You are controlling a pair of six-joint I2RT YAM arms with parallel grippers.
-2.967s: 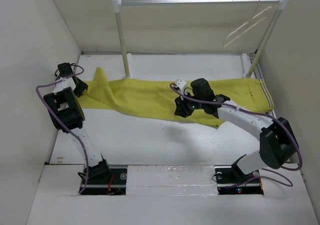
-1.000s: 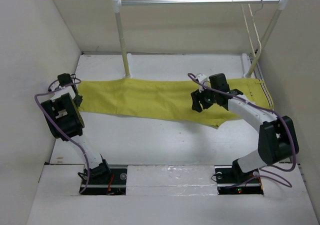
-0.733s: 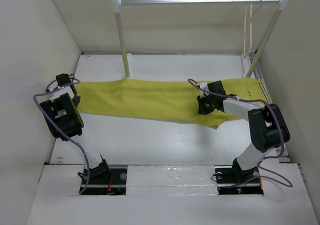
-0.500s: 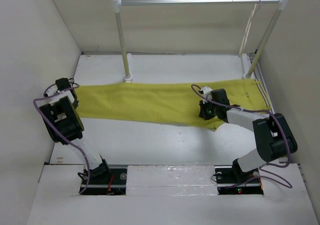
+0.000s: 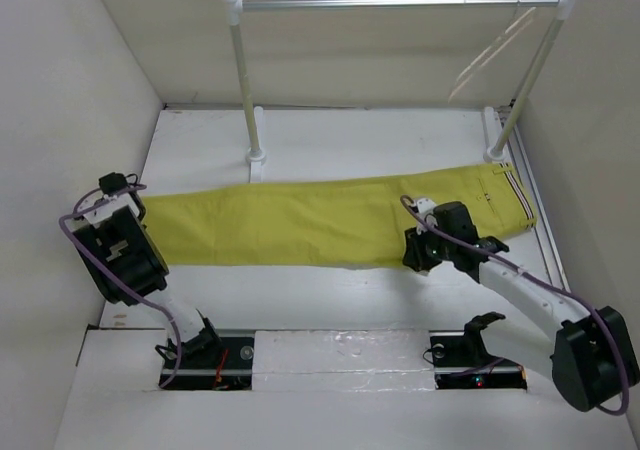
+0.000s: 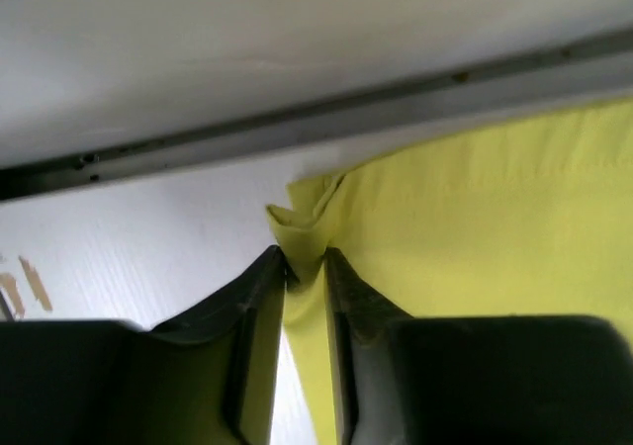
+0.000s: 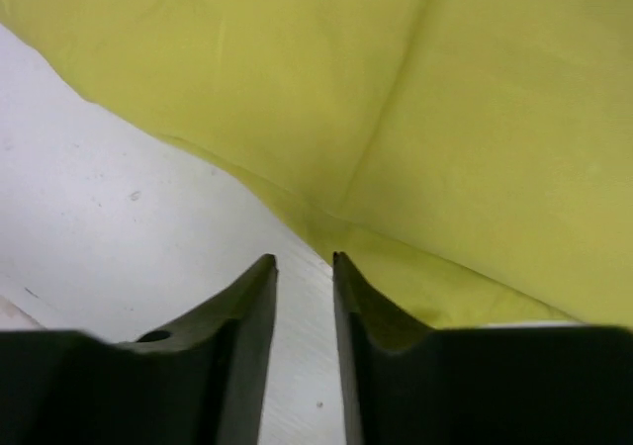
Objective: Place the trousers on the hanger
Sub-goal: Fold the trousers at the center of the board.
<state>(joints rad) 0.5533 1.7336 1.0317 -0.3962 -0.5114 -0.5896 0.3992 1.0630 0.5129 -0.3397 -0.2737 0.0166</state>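
Trousers (image 5: 300, 225) lie flat, stretched left to right across the middle of the white table (image 5: 330, 135), leg ends at the left and waistband at the right, the striped tab (image 5: 513, 185) showing at the far right corner.

At the left end, the left gripper (image 6: 305, 257) is clamped on the cloth. The wrist view shows a puckered yellow fold nipped between the two dark fingers (image 6: 259, 297), close to the side wall, with a grey strip (image 6: 346, 109) running along the wall's foot just beyond.

The right gripper (image 7: 302, 262) sits at the near edge of the trousers, right of centre. Its fingers (image 7: 247, 297) stand a narrow gap apart, with bare table showing between them and the hem lying right at the tips, so nothing is gripped.

The hanger (image 5: 490, 47) is up at the far right, a faint, tilted cream outline hanging off the right end of the metal rail (image 5: 400, 3), well apart from the cloth. The rail spans two white posts. The left post (image 5: 245, 80) plants its foot just beside the trousers' far edge, and the right post (image 5: 530, 70) comes down just beyond the waistband. The right arm's elbow juts out at the near right corner, and plain walls close in on both sides.
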